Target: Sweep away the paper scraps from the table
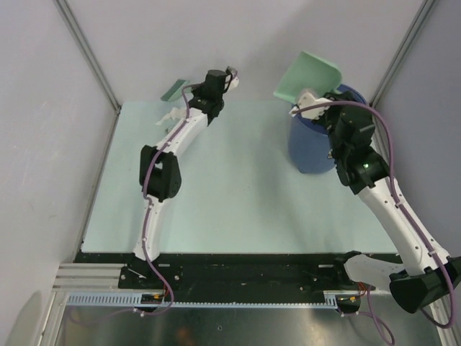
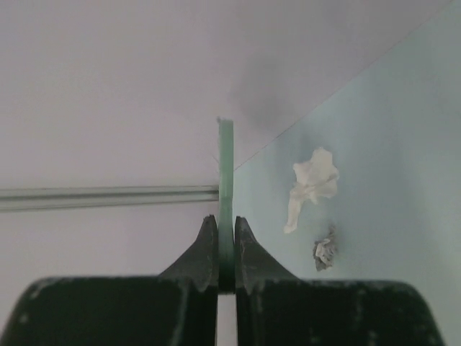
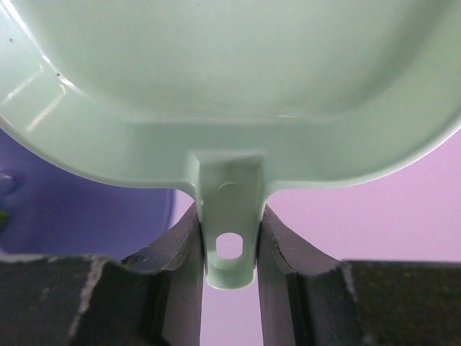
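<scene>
Shows, largest first: pale green table [image 1: 238,194], arms bolted at its near edge. Blue bin [image 1: 310,148] standing at the table's far right. Dustpan [image 1: 310,76] tilted above the bin, handle pinched between the fingers of the right gripper [image 3: 230,216]. Thin green tool [image 2: 226,158] clamped edge-on in the left gripper [image 2: 225,231], near the far-left corner. Paper scraps [image 2: 313,184], one white, one smaller and grey, lying on the table near that gripper.

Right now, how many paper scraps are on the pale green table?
2: a crumpled white scrap and a smaller grey scrap beside it, near the far table edge. More may be hidden.
</scene>
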